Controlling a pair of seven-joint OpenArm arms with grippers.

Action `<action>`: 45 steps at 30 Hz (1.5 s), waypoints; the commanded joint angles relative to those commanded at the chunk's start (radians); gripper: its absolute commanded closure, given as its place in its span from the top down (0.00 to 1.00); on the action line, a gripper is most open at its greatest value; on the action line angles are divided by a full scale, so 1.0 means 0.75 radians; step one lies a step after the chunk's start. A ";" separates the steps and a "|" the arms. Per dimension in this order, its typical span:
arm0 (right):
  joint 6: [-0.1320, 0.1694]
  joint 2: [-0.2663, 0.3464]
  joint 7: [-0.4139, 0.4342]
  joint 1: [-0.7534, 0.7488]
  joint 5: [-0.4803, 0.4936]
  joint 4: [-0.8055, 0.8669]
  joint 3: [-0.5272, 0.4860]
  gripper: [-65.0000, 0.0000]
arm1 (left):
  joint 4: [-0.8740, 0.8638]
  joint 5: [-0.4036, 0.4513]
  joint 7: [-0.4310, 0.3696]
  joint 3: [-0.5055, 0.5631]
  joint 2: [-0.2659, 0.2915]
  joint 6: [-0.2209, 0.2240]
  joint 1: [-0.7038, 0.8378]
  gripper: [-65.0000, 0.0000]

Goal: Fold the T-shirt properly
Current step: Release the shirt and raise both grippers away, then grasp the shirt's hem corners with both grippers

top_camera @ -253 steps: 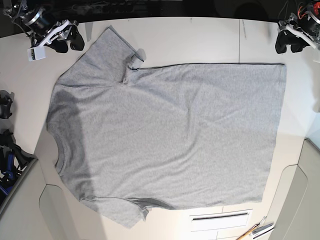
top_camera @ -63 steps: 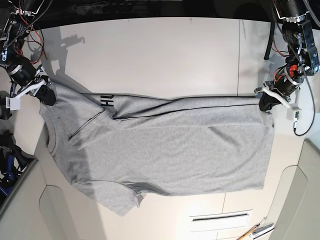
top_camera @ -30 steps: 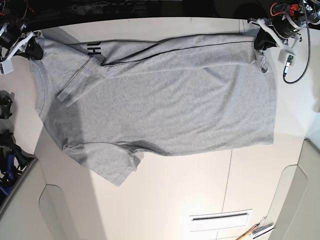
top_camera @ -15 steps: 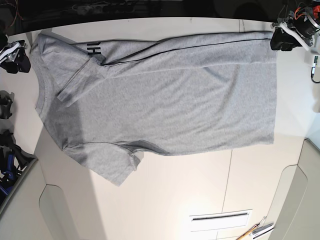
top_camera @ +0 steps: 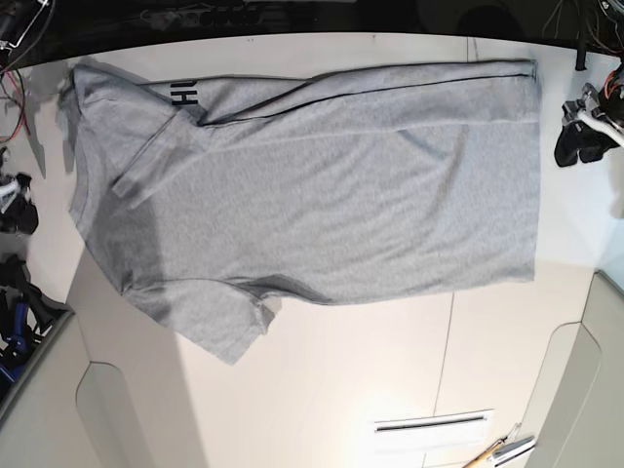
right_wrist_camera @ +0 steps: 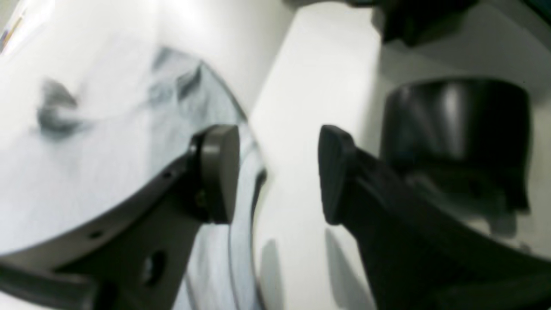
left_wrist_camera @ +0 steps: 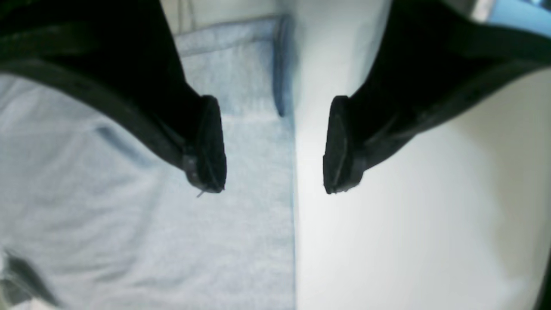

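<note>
The heather-grey T-shirt [top_camera: 322, 185] lies flat on the white table [top_camera: 322, 390], its far part folded over, with black lettering [top_camera: 182, 94] showing at the fold. The neck is at the left and the hem at the right. My left gripper [top_camera: 583, 135] is open and empty, off the shirt's right edge. In the left wrist view the left gripper [left_wrist_camera: 273, 146] hangs over the hem edge of the shirt [left_wrist_camera: 129, 202]. My right gripper [top_camera: 18, 200] is open and empty beside the neck side. In the right wrist view the right gripper [right_wrist_camera: 277, 172] is next to the shirt [right_wrist_camera: 86, 142].
A black cylindrical part [right_wrist_camera: 456, 125] stands close to the right gripper. Black and blue gear [top_camera: 15, 312] sits at the left table edge. A slot [top_camera: 434, 424] and pen-like tools [top_camera: 499, 450] lie at the near right.
Both grippers have let go of the shirt's far corners and moved nearer along the table's sides. The shirt lies still where it was laid.
</note>
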 joint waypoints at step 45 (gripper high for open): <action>0.033 -0.164 0.350 0.608 -0.538 -0.858 -0.502 0.11 | -1.132 0.358 -0.243 0.590 -0.052 0.031 -0.953 0.00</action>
